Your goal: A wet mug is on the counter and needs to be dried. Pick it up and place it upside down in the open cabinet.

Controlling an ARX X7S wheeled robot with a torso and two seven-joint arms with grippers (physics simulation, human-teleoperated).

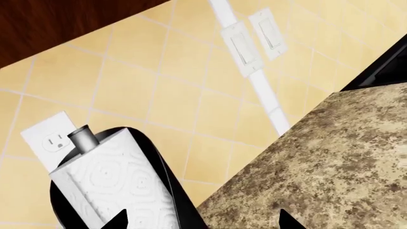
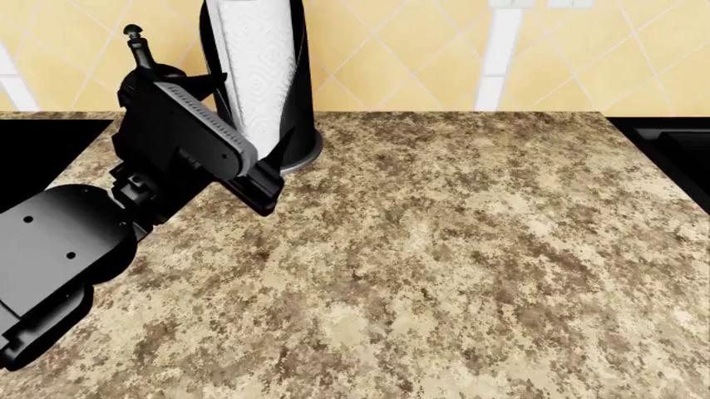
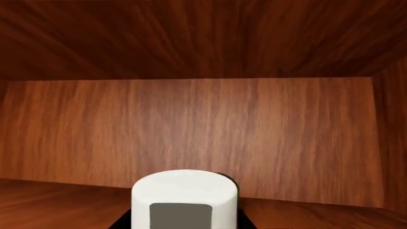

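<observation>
Your right jaws are hard to see: only dark bits show at the bottom edge of the right wrist view, so you cannot tell if they pinch anything. Right in front of them sits one small white round ceramic mug (image 3: 184, 198). Its flat closed end faces up, so it looks upside down. It is inside the dark brown wooden cabinet (image 3: 190, 129), low down by the cabinet floor. Only this view shows the mug and the inside of the cabinet.

Your left gripper (image 1: 203, 220) shows two black tips set well apart, so its jaws are spread and hold nothing. Near them stands one tall white paper-towel roll in a black holder (image 1: 117, 183) on the speckled beige-and-brown granite surface (image 2: 444, 249).

The left wrist view alone shows one white wall outlet (image 1: 52, 140) and two white light switches (image 1: 254, 40) on the yellow tiled wall (image 1: 165, 95). The head view alone shows your black left arm (image 2: 133, 183) over the surface.
</observation>
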